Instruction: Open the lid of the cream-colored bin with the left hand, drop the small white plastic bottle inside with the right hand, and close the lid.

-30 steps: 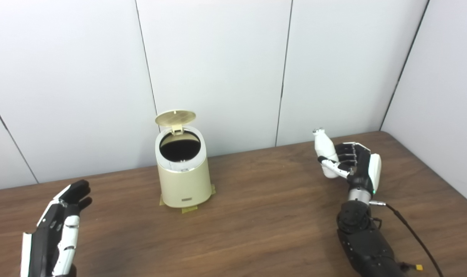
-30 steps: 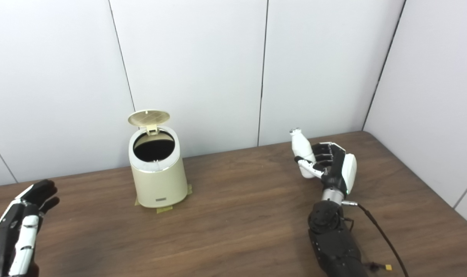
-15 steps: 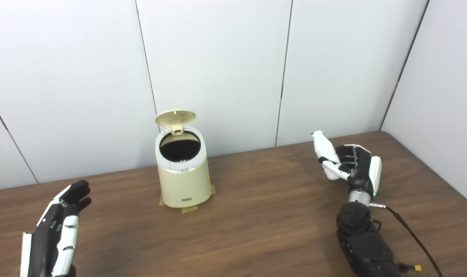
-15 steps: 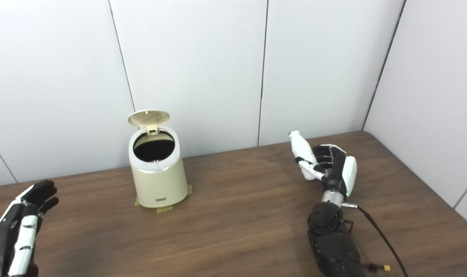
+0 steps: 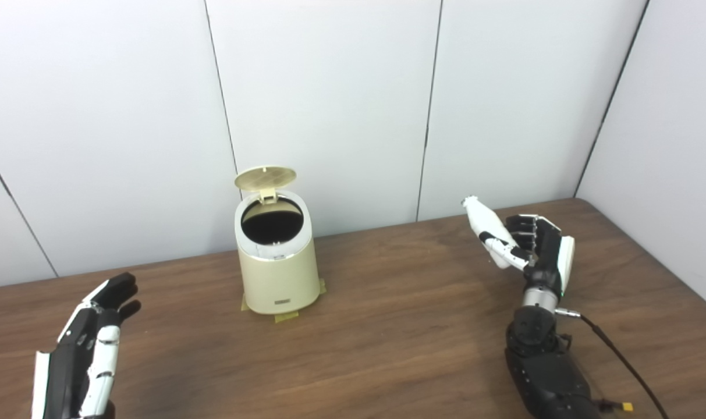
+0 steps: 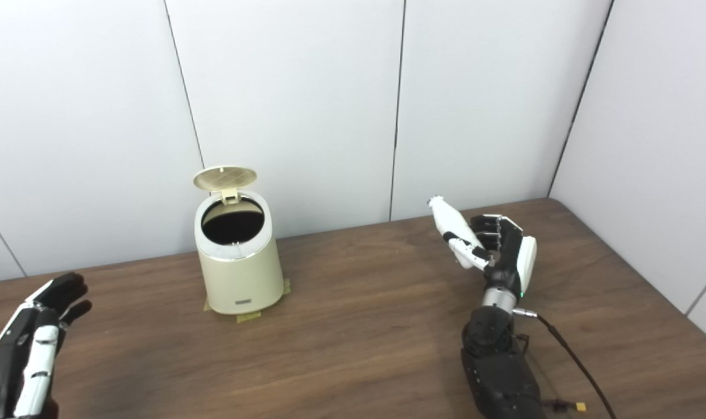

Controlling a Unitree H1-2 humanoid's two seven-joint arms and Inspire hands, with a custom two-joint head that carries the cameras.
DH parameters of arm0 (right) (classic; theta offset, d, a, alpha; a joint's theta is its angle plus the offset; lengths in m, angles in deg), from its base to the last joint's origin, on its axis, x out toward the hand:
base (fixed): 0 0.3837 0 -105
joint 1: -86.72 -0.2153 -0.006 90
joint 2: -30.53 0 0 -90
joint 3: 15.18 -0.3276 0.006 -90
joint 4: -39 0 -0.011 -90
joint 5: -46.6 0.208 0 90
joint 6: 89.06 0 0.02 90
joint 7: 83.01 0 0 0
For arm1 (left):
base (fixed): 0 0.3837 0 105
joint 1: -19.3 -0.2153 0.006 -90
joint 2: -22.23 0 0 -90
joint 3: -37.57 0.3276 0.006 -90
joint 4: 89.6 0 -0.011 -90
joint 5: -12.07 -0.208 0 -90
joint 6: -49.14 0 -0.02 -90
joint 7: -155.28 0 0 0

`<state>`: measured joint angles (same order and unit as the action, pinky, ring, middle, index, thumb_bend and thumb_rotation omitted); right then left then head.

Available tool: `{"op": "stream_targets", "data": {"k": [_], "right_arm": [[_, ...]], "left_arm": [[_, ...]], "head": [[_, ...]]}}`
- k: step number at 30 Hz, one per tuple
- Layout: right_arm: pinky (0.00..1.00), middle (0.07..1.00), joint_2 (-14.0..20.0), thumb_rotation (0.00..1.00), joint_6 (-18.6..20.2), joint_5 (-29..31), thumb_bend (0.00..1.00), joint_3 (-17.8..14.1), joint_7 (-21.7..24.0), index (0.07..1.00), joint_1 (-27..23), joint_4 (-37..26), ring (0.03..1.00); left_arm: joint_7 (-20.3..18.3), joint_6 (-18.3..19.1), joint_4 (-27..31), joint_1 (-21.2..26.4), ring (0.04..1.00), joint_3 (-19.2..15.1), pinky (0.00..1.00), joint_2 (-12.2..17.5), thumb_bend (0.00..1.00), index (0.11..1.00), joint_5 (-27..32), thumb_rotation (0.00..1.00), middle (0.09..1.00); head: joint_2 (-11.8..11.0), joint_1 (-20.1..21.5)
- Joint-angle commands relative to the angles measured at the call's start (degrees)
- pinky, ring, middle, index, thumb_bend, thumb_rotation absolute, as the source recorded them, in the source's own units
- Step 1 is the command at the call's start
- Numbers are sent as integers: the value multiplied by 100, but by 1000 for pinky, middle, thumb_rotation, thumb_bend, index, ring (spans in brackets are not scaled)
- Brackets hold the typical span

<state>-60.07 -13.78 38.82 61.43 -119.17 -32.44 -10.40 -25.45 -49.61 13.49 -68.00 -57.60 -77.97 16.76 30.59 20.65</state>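
Right hand (image 5: 533,247) is clamping its fingers (image 5: 507,250) on the white bottle (image 5: 485,226) (tilted leftward), well apart from the bin (image 5: 277,256), lid (image 5: 265,177) standing open; left hand (image 5: 88,349) is hovering, fingers apart.

A dark brown wood-grain table (image 5: 387,343) fills the lower part of the view, its far right corner rounded. Behind it stand plain white wall panels (image 5: 323,99) divided by thin dark vertical seams, with another white panel (image 5: 673,145) angling in on the right. The light is even and soft.

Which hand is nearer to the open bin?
Left, narrowly. The left hand waits open, low and left of the bin; the right hand holds the bottle farther off to its right.
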Motion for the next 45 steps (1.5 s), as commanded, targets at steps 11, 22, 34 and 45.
{"op": "stream_targets", "data": {"k": [11, 22, 34, 45], "right_arm": [[447, 523, 3, 0, -527, 16, 515, -76, -99, 454, -245, -238, 462], [415, 538, -141, 0, -643, 228, 513, -201, -11, 459, -239, -578, 445], [389, 518, -318, 0, -420, 305, 515, -295, 99, 491, -252, -1169, 425], [417, 516, -424, 0, -224, 275, 517, -312, 87, 462, -283, -1523, 461]], "left_arm": [[-29, -177, 155, 147, 840, 17, 815, 31, 253, 796, -35, 636, 829], [-11, -155, 174, 146, 835, 8, 797, 34, 259, 789, -60, 620, 825], [-15, -98, 191, 163, 846, 17, 819, 45, 274, 796, -73, 642, 831], [-17, -203, 131, 194, 836, 23, 797, 40, 249, 794, -93, 636, 826]], "head": [[8, 2], [8, 9], [-4, 5], [-26, -1]]}}
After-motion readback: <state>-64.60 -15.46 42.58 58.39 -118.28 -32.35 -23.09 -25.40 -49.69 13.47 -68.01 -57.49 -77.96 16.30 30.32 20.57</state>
